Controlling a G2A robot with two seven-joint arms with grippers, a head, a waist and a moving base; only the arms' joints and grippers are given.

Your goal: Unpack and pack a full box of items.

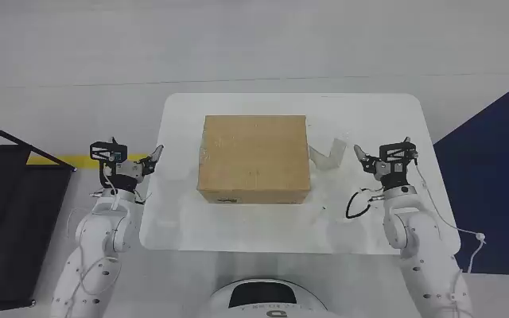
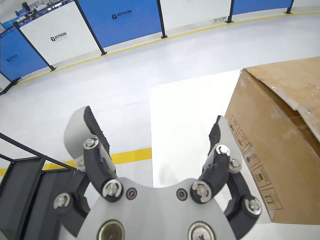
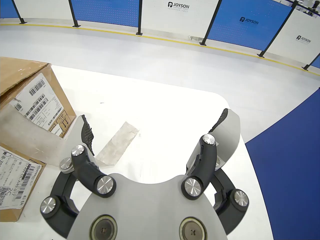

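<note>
Since the box (image 1: 253, 159) sits in the middle of the table (image 1: 382, 119) with its top flaps folded down, unpacking looks not yet begun. The central spot probably lets both arms reach it equally.

The left claw (image 2: 152, 118) hangs just off the box's left side, over the table edge. It is spread wide and holds nothing, with one finger close to the box wall but not touching. The right claw (image 3: 155, 117) hangs well off the box's right side, also spread and empty.

The arms flank the box in mirror pose, likely a ready stance before going for the flaps.

A clear strip (image 3: 117, 143), probably peeled tape, lies on the table between the box and the right claw, one end against the box's right wall. That suggests the seam is unsealed. The flap edge nearest the left claw gapes slightly, so it may be the easy place to hook. Labels (image 3: 37, 101) face the right claw.
</note>
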